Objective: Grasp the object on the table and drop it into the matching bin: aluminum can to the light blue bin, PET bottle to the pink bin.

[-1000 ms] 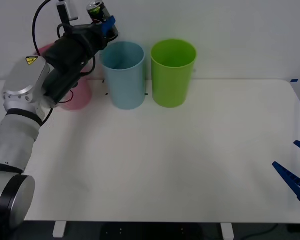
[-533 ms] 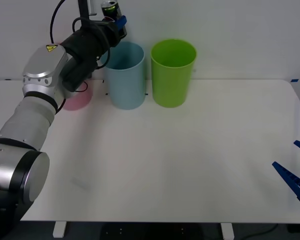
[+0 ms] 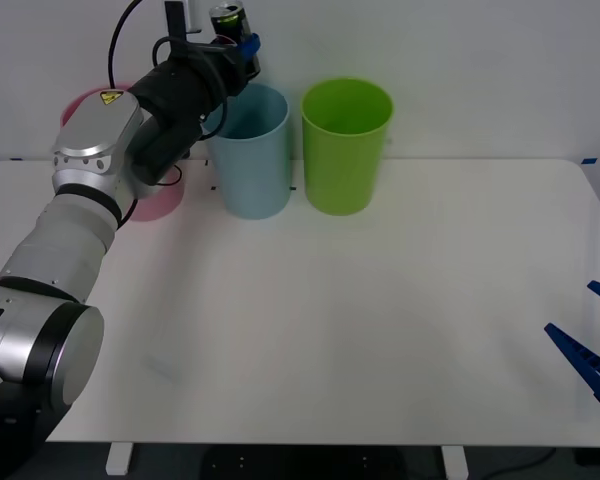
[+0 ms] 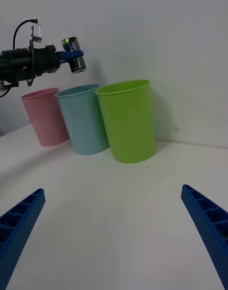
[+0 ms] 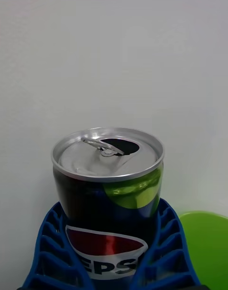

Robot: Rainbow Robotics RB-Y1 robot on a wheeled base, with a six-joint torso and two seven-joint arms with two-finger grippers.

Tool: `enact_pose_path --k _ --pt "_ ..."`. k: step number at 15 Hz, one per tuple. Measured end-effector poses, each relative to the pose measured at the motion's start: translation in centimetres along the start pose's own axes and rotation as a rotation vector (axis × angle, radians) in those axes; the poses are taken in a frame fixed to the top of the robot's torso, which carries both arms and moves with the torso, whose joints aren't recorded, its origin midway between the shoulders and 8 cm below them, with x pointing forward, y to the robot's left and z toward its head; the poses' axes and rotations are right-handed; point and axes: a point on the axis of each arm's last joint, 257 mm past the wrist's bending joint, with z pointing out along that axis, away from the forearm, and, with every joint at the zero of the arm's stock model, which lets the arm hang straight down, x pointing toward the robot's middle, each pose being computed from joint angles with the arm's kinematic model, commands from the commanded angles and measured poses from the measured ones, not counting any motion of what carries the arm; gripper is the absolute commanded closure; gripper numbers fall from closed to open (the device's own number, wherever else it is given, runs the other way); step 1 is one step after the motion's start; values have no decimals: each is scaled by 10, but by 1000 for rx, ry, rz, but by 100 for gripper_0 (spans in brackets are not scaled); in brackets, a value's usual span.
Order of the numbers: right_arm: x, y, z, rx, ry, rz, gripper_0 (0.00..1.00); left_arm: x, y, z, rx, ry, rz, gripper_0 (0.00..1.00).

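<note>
My left gripper (image 3: 237, 44) is shut on the aluminum can (image 3: 228, 21), a small dark can with a silver top, holding it in the air just above the near-left rim of the light blue bin (image 3: 247, 150). From the right wrist view the can (image 4: 73, 55) hangs over the light blue bin (image 4: 84, 119), with the left gripper (image 4: 72, 56) clamped around its middle. In the left wrist view the can (image 5: 108, 195) sits upright between the blue fingers (image 5: 50, 245). The pink bin (image 3: 156, 190) stands left of the blue one, mostly behind my left arm. My right gripper (image 3: 592, 340) rests open at the table's right edge.
A lime green bin (image 3: 346, 145) stands just right of the light blue bin, at the back of the white table (image 3: 360, 320). The three bins form a row near the wall. The pink bin (image 4: 45, 116) is the end one on the left.
My left arm has carried the can rightward, from above the pink bin's side to above the light blue bin's rim. The right arm has not moved.
</note>
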Motion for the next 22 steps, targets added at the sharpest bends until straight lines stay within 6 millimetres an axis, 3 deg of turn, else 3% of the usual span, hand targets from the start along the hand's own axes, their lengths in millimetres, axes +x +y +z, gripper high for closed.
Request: enact_pose_path --k 1,2,15,22 --pt "0 0 0 0 0 0 0 0 0 0 0 -1 -3 17" --pt "0 0 0 0 0 0 0 -1 0 0 0 -3 -6 0" --pt "0 0 0 0 0 0 0 0 9 -10 21 -4 -24 0" --pt "0 0 0 0 0 0 0 2 21 -58 40 -69 -58 0"
